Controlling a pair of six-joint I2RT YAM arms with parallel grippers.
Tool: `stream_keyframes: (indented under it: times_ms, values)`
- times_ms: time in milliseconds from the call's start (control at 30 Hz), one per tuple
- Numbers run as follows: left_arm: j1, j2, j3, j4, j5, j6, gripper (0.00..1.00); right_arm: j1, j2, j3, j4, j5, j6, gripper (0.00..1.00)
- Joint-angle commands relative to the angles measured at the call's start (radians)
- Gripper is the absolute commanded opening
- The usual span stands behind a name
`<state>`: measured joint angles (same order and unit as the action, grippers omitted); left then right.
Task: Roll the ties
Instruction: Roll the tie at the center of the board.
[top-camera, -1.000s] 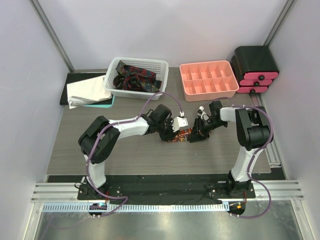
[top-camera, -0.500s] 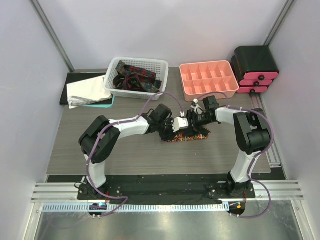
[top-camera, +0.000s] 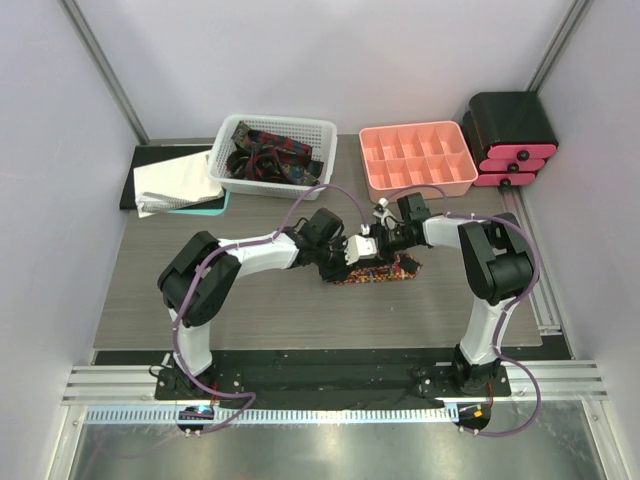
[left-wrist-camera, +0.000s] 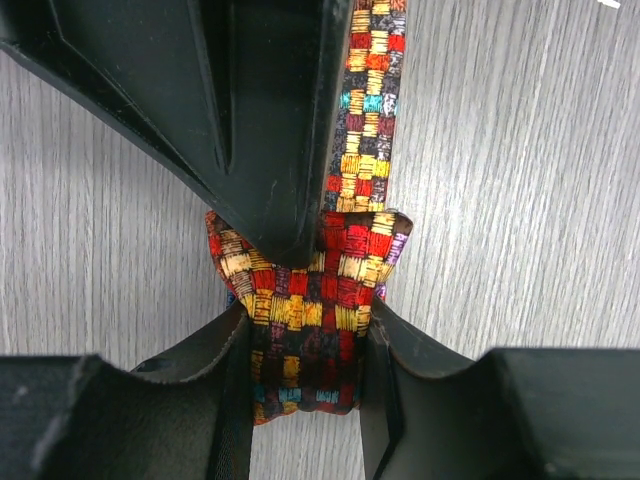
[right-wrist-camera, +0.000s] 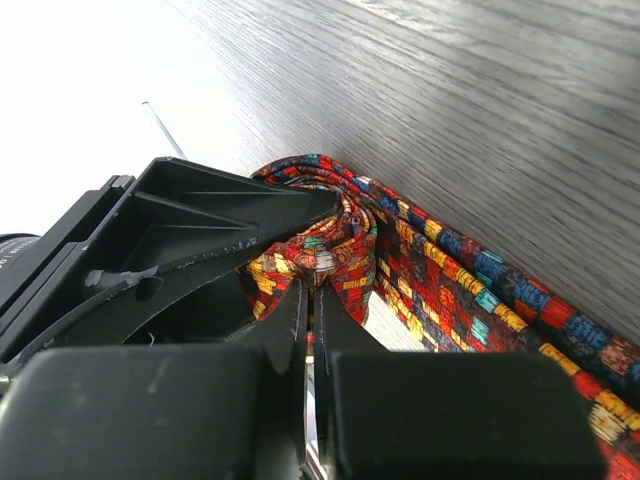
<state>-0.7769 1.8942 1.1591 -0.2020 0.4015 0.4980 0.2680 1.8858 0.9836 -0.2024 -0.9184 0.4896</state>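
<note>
Tie: my red tie (top-camera: 400, 270) lies flat on the table (top-camera: 250, 310), in the middle of the top picture.
Long way: it runs left to right. The rolled end is at the left and the loose tail goes off to the right.
Left fingers: my left gripper (left-wrist-camera: 303, 335) squeezes the rolled end from both sides.
Right fingers: my right gripper (right-wrist-camera: 310, 295) is almost pressed together and nips the middle of the rolled end.
Who is nearer: both touch it.
Next, I think: roll toward the tail.

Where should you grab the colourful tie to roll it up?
Probably the tie's rolled end, pinched across its sides from above: it's a thick, firm bundle, while the loose strip lies flat and floppy on the table.
</note>
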Motion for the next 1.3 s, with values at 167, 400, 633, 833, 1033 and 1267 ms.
stream_keyframes:
  times_ms: [167,400,633,833,1033,1267]
  values:
    - [0.076,-0.087,-0.047,-0.045,0.152,-0.016,0.6,-0.049,0.065,-0.011,0.001,0.095,-0.058,0.01]
    - [0.11,-0.132,-0.039,0.038,0.29,-0.07,0.82,-0.07,0.095,-0.019,-0.011,0.127,-0.078,0.01]
    - [0.108,-0.078,-0.036,0.134,0.336,-0.116,0.94,-0.082,0.111,-0.013,-0.023,0.182,-0.102,0.01]
    - [0.071,-0.024,-0.055,0.274,0.277,-0.188,0.92,-0.081,0.114,-0.03,-0.043,0.217,-0.126,0.01]
    - [0.036,0.019,-0.091,0.377,0.224,-0.21,0.74,-0.081,0.131,-0.036,-0.06,0.213,-0.132,0.01]
    - [0.008,0.028,-0.108,0.282,0.134,-0.11,0.34,-0.073,0.101,-0.066,-0.002,0.152,-0.079,0.02]
